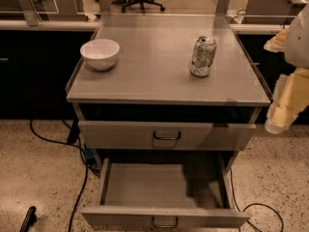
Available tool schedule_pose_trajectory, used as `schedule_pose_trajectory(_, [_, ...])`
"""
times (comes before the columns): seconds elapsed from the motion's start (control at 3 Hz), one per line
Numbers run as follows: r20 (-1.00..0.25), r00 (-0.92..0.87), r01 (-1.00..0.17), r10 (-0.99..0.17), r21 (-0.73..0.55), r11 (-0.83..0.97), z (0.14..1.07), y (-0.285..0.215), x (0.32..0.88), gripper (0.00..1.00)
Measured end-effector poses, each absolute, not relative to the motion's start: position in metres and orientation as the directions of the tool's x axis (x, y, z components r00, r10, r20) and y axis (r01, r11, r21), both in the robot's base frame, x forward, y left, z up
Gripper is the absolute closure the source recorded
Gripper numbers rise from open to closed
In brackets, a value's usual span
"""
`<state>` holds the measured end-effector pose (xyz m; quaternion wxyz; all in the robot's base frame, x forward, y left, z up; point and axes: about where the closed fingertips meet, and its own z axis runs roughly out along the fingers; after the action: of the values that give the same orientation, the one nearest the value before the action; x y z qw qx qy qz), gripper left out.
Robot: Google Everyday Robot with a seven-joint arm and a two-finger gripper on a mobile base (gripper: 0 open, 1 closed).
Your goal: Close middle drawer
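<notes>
While a white bowl is set left on the cabinet top | middle drawer is pulled far out, low centre | can is stood right | gripper is held off the cabinet's right edge, open

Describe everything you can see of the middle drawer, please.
The middle drawer is grey metal, pulled far out toward the camera. Its shallow tray looks empty, with a shadow in the right part. The low, wide front panel carries a small dark loop handle at its centre. A second drawer sits above it. The gripper hangs at the right, apart from it.
</notes>
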<state>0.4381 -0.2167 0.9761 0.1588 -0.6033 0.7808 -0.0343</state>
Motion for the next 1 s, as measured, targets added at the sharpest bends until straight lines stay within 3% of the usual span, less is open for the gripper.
schedule_pose_trajectory(0.67, [-0.24, -0.252, -0.91, -0.938, -0.272, 0.314, 0.968, -0.213, 0.439, 0.0])
schedule_pose_trajectory(1.0, [-0.37, -0.369, -0.832, -0.852, -0.277, 0.481, 0.961, -0.18, 0.401, 0.0])
